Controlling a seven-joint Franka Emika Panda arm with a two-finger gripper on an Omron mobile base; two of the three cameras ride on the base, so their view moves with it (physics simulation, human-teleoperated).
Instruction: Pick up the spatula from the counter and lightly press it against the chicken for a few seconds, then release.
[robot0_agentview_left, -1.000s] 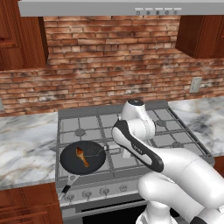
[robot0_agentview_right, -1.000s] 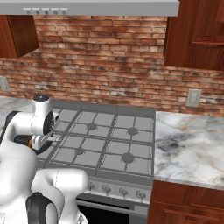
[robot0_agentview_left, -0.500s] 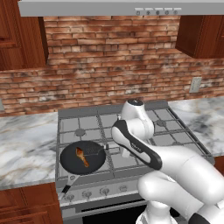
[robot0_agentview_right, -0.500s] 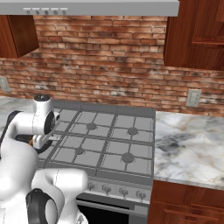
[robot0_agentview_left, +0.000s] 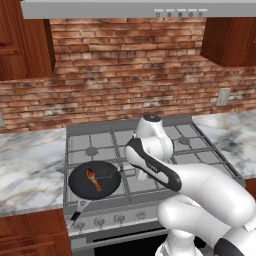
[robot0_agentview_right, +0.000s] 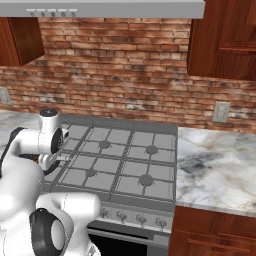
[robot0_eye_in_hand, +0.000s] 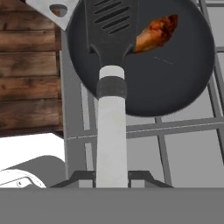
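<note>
Jaws of the gripper (robot0_eye_in_hand: 111, 177) are clamped on the white handle of the spatula (robot0_eye_in_hand: 111, 131). We find its dark slotted blade over the black pan (robot0_eye_in_hand: 175, 83) on the stove (robot0_eye_in_hand: 183, 153), at the edge of the chicken (robot0_eye_in_hand: 155, 33); contact cannot be confirmed.

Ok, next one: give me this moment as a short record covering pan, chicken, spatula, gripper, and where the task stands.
pan: dark, on the front-left burner of the stove
chicken: lying in the pan
spatula: white handle, dark slotted blade out over the pan, blade edge at one end of the chicken; actual contact cannot be told
gripper: shut on the spatula handle
task stage: spatula picked up and at the chicken, not yet released
</note>
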